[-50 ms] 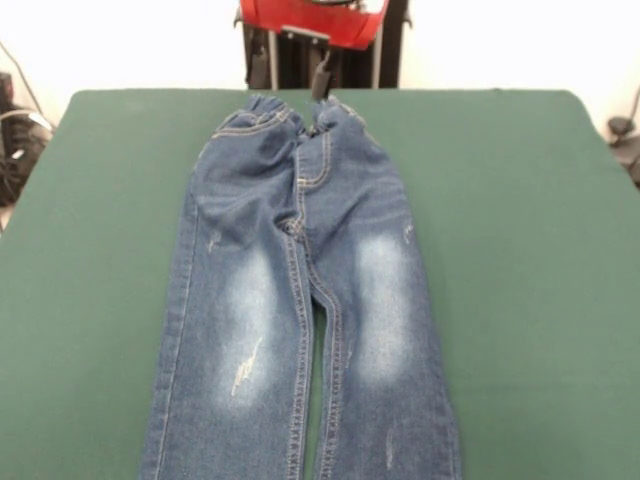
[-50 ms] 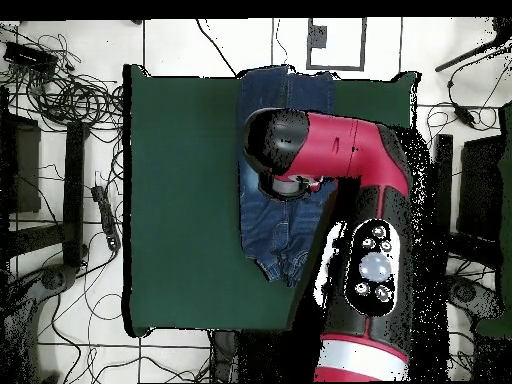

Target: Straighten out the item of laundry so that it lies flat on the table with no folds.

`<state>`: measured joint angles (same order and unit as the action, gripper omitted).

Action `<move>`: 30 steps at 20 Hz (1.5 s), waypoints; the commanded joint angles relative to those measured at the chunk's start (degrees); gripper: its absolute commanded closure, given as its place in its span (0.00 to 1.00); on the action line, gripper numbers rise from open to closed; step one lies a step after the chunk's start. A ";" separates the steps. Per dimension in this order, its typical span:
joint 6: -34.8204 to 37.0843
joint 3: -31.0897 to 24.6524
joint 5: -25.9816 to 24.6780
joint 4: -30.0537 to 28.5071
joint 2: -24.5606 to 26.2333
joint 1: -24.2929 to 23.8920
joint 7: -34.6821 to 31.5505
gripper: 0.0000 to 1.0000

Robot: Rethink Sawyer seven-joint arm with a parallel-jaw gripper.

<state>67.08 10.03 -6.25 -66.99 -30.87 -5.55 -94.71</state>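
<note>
Most of the table point(image 1: 110, 250) lay bare around the jeans point(image 1: 300, 330), which stretched down its middle with the legs side by side toward the camera in the front view, largely flat apart from a bunched, puckered waistband point(image 1: 290, 118) at the far edge. One dark gripper point(image 1: 320, 85) hung just above that waistband's middle, and whether it was open, closed or pinching denim could not be told, since the overhead view hid it under the arm point(image 2: 330, 150). Judging by this, the step called for a low, steady pull on the waistband away from the legs, with sideways spreading to smooth the gathers without dragging the legs askew.
</note>
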 commanded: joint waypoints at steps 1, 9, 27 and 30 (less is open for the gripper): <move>-7.74 -7.23 3.99 -10.57 4.92 -0.37 -8.31 0.00; 0.78 -7.60 10.63 -11.14 4.98 -0.32 -11.87 0.00; 3.45 -5.36 13.47 -12.84 7.36 2.29 -12.46 0.00; 2.06 -5.31 13.35 -13.65 8.18 2.65 -12.48 0.00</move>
<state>66.93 9.44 5.37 -70.43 -29.49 -5.58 -94.71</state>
